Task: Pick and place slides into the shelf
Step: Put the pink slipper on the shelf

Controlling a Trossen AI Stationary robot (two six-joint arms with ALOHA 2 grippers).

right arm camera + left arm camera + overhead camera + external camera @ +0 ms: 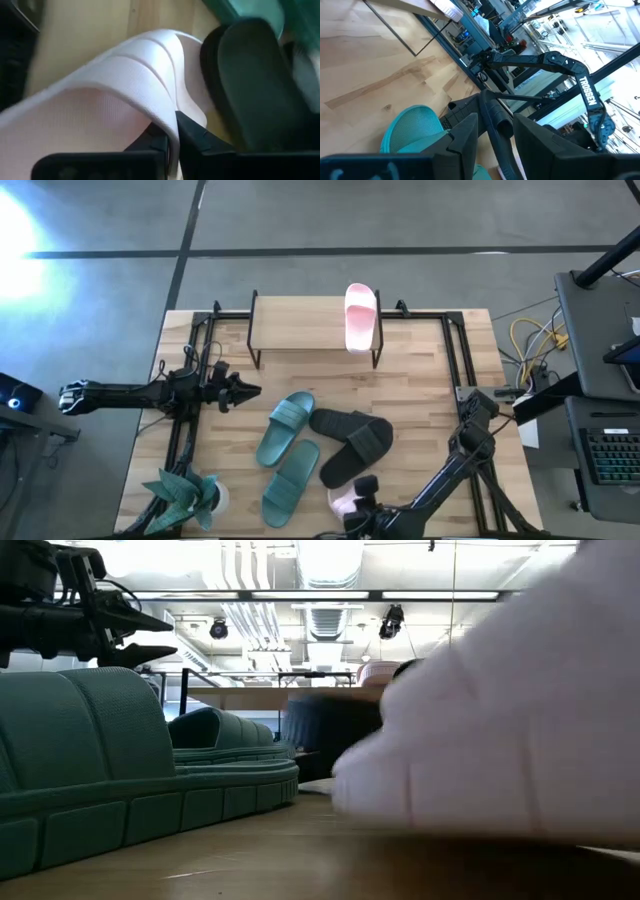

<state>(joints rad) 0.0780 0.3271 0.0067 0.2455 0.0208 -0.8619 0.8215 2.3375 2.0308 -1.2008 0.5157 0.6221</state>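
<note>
Six slides to account for, and only one sits on the shelf [315,330] so far: a pink slide [360,317] at the shelf's right end, upper middle of the overhead frame; starting at the left, my left gripper [240,392] hangs over bare table at centre left, fingers partly spread and holding nothing; the plant [185,495] stands in the lower left corner; next come the two teal slides [283,455] lying on a slant in the lower middle, then the black pair [352,445] touching them; my right gripper [171,135] is at the bottom edge, just right of centre, pinched together on the strap of the second pink slide [115,85]. That slide's long axis I cannot read, since the arm covers most of it from above and the table-level camera shows only a pale blur; the shelf lies up-frame from this hand, across the black pair, so I judge the carry must rise over them.
</note>
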